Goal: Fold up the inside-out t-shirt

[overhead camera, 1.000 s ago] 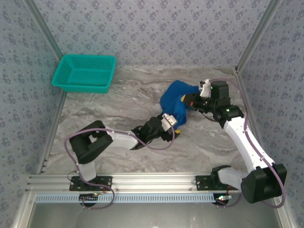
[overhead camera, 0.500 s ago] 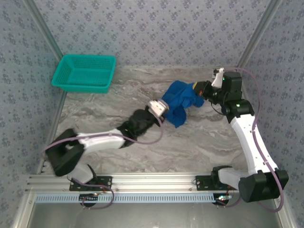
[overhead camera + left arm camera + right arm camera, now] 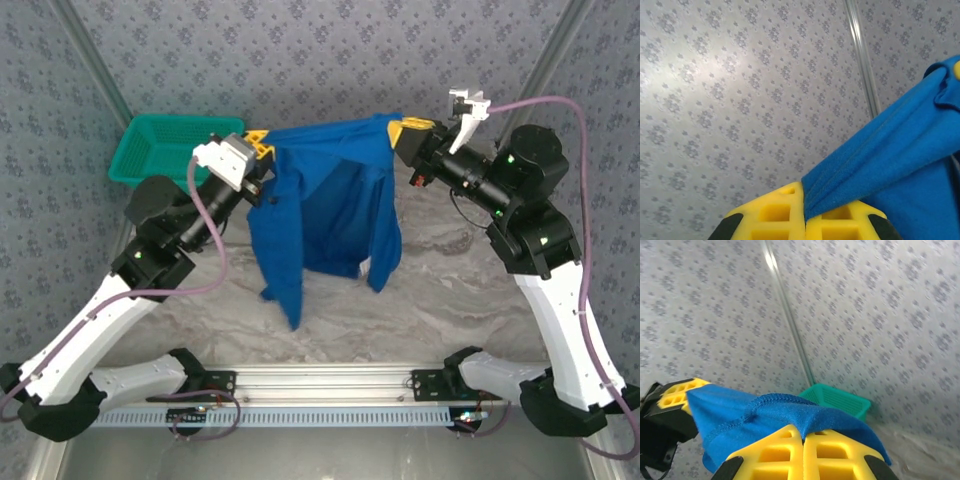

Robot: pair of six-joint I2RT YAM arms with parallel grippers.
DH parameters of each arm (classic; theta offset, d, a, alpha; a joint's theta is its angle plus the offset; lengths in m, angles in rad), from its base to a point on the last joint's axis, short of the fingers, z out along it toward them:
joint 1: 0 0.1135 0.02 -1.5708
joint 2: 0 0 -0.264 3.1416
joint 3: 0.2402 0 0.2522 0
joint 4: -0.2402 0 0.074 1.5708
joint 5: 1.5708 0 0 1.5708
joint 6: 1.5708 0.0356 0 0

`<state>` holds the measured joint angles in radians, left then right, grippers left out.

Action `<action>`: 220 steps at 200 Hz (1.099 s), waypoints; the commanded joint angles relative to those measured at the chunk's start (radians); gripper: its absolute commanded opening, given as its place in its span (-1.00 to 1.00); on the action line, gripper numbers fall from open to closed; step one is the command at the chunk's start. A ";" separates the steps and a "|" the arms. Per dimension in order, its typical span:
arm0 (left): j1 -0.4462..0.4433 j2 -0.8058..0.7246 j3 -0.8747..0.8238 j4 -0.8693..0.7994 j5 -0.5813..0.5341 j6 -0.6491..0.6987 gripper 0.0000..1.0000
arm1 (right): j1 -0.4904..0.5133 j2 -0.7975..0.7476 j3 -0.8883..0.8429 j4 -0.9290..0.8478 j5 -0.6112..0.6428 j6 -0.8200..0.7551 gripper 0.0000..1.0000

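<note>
The royal-blue t-shirt [image 3: 325, 210] hangs in the air above the marble table, stretched between both arms. My left gripper [image 3: 262, 142] is shut on its upper left edge, and in the left wrist view the blue hem [image 3: 880, 160] runs out from between the closed yellow fingers [image 3: 780, 217]. My right gripper [image 3: 402, 128] is shut on the upper right edge; in the right wrist view the stitched fabric [image 3: 770, 412] is pinched between its yellow fingers [image 3: 832, 452]. The shirt's lower part droops in uneven folds to about [image 3: 290, 305].
A teal mesh basket [image 3: 150, 155] stands at the back left, partly behind my left arm, and shows as [image 3: 840, 400] in the right wrist view. Patterned walls close in the back and sides. The marble tabletop [image 3: 440, 290] lies below the shirt.
The left gripper shut on the shirt on the table. Both arms then rose and spread apart, lifting the shirt off the table until it hangs stretched between them.
</note>
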<state>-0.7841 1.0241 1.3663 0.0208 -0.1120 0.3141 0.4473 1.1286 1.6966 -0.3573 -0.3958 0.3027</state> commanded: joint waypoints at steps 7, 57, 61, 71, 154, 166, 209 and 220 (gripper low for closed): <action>0.044 0.017 0.124 -0.136 -0.061 0.087 -1.00 | 0.048 0.011 0.062 -0.013 0.115 -0.073 -1.00; 0.222 0.283 0.257 -0.196 0.094 -0.029 -1.00 | 0.000 0.088 0.067 -0.220 0.532 -0.073 -1.00; 0.230 0.318 0.263 -0.189 0.106 -0.039 -1.00 | -0.016 0.101 0.056 -0.234 0.558 -0.072 -1.00; 0.238 0.418 0.287 -0.171 0.118 -0.055 -1.00 | -0.067 0.136 0.031 -0.259 0.610 -0.057 -1.00; 0.248 1.449 1.626 -0.968 0.146 -0.300 0.29 | -0.271 0.509 -0.034 -0.459 0.668 -0.095 0.17; 0.238 1.481 1.732 -1.117 0.173 -0.307 0.34 | -0.219 0.414 -0.192 -0.453 0.602 -0.068 0.37; 0.115 1.531 1.813 -1.474 0.224 -0.297 0.27 | -0.119 0.141 -0.661 -0.587 0.504 0.130 0.47; 0.071 1.546 1.814 -1.508 0.222 -0.275 0.26 | -0.120 0.093 -0.719 -0.635 0.493 0.164 0.47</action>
<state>-0.6071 2.5336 3.1264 -1.2167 0.0574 0.0254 0.3332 1.2808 1.1027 -0.8337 0.1268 0.3393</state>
